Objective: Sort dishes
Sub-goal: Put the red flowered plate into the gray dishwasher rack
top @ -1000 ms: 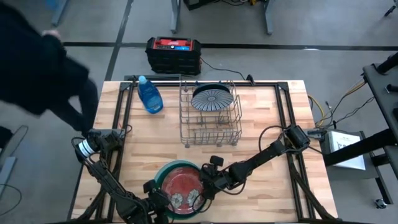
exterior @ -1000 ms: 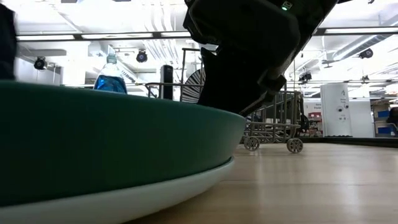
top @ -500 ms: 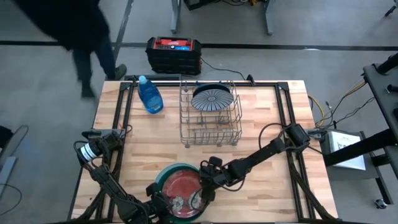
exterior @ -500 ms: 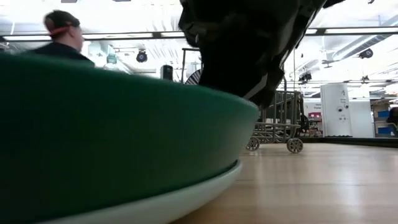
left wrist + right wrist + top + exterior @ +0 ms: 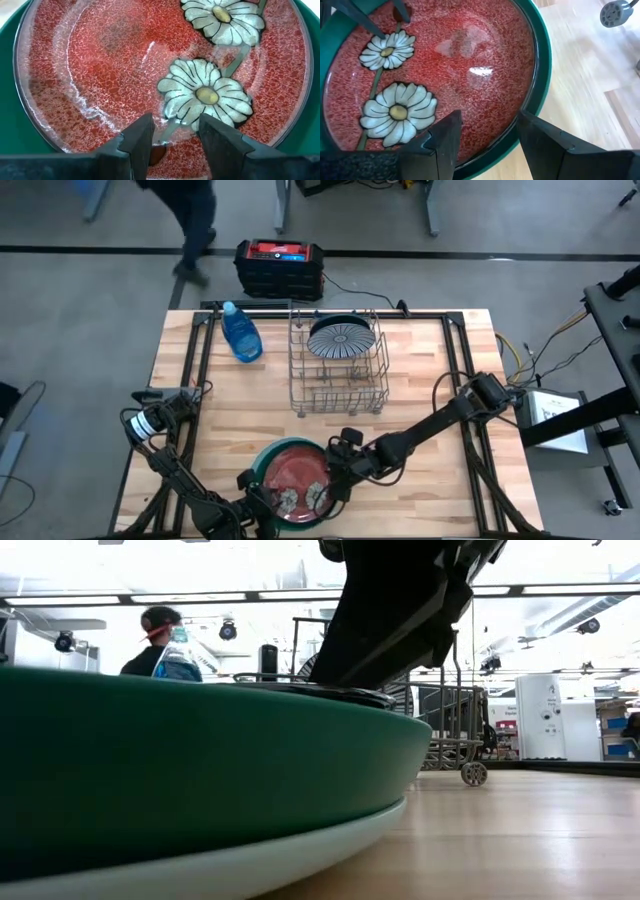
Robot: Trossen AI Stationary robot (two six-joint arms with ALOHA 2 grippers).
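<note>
Straddling the red flower-marked plate [image 5: 295,480] nested in the larger green plate [image 5: 262,459] at the desk's near edge, both parted pincers, left [image 5: 174,134] and right [image 5: 487,125], risk dragging both plates together.

Bright overhead lighting; glare streaks the red plate [image 5: 445,60]; low view's foreground blurs.
</note>
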